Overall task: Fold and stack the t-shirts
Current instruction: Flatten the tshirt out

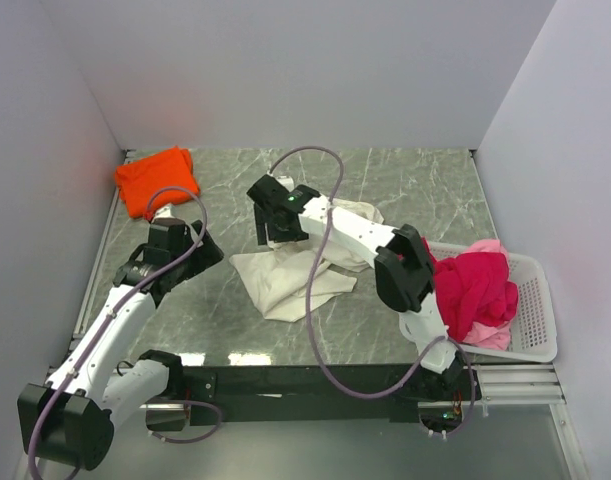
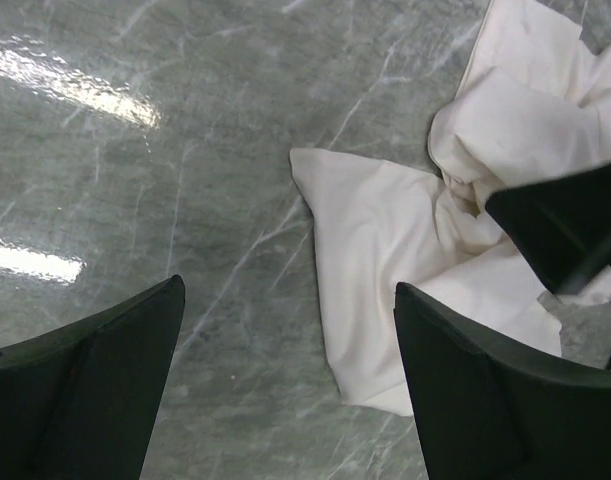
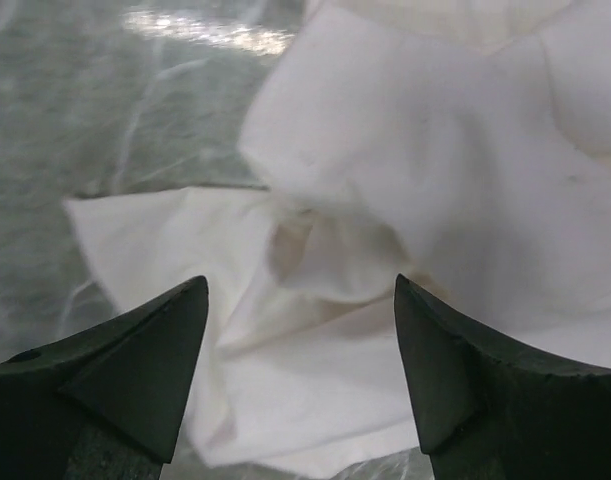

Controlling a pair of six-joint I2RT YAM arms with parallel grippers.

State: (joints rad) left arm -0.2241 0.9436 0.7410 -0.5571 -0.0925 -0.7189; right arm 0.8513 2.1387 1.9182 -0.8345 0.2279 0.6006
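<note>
- Cream t-shirt (image 1: 275, 285): soft crumpled cloth on glossy marble table (image 1: 415, 190), long axis near-left to far-right.
- Left gripper (image 2: 287, 290) and right gripper (image 3: 300, 285): both spread wide, holding nothing.

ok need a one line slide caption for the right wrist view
Open right gripper over the crumpled cream t-shirt lying on the grey-green marbled table.

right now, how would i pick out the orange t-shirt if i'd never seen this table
Start from the green marble table and go to its far left corner. The orange t-shirt lies there as a compact bundle. It is the only orange cloth: the cream t-shirt sprawls crumpled mid-table, and the red t-shirt and pink t-shirt sit in the white basket at the right.
</note>
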